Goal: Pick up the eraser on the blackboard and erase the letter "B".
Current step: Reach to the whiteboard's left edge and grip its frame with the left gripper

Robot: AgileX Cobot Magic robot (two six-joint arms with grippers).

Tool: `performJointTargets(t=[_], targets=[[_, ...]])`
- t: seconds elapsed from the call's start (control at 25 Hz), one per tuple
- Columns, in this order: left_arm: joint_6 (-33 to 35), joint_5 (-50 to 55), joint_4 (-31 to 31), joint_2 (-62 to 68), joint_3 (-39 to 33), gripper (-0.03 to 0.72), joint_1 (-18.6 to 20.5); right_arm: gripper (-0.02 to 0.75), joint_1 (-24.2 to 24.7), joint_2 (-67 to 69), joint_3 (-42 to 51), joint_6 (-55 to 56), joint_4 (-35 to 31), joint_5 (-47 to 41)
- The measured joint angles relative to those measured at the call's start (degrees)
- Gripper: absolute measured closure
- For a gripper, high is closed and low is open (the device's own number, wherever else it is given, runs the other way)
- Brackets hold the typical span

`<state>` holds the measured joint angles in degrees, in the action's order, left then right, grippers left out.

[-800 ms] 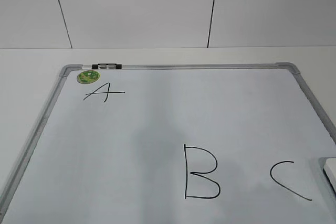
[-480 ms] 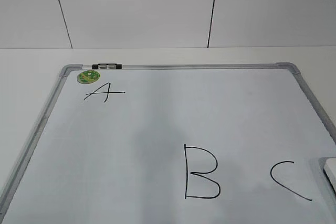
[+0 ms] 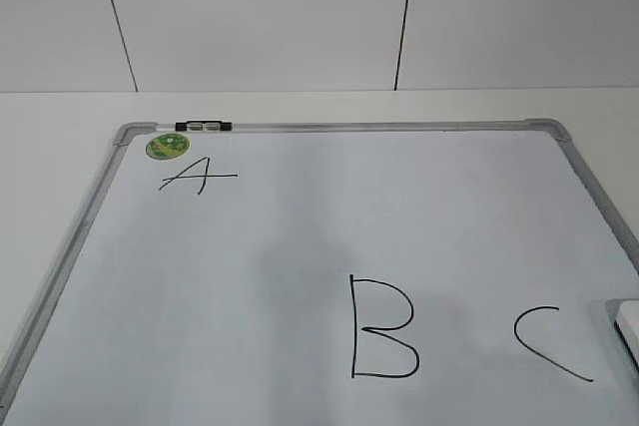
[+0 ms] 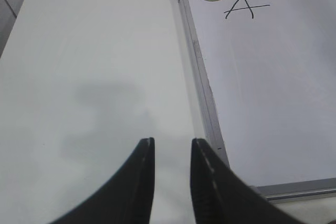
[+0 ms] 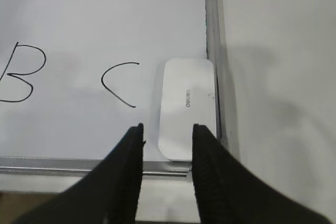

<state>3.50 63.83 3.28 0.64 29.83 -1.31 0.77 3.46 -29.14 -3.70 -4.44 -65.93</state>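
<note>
At lower centre-right of the right wrist frame, the eraser [image 5: 187,108] lies flat on the blackboard [image 5: 94,35], tucked against the right frame rail near the bottom corner. It is white with rounded corners, a smooth glossy top and small grey print. Expect it to be light, rigid and probably slippery; take it across the two long sides, mid-length. Your right gripper [image 5: 167,129] is parted slightly and holds nothing. The left gripper [image 4: 172,145], likewise slightly apart and empty, hangs over bare table. The letter "B" [image 3: 382,328] sits at lower centre of the exterior frame.
</note>
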Motion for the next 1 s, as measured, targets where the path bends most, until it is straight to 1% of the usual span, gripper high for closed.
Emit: performJointTargets(t=[0.2,0.36,0.56,0.88,1.0], targets=[[0.0,0.0,0.0,0.0,0.0,0.515,0.0,0.46,0.0,7.6,-1.6,3.1,0.0,-3.0],[0.0,0.0,0.0,0.0,0.0,0.516,0.0,0.46,0.0,15.2,-4.8,4.9,-0.1,-4.9],[0.0,0.0,0.0,0.0,0.0,0.516,0.0,0.46,0.0,23.9,-9.3,7.4,-0.3,-5.6],[0.0,0.0,0.0,0.0,0.0,0.513,0.0,0.46,0.0,37.7,-13.4,7.8,-3.0,-5.8],[0.0,0.0,1.6,0.5,0.0,0.508,0.0,0.46,0.0,41.7,-14.3,7.8,-2.9,-5.8]])
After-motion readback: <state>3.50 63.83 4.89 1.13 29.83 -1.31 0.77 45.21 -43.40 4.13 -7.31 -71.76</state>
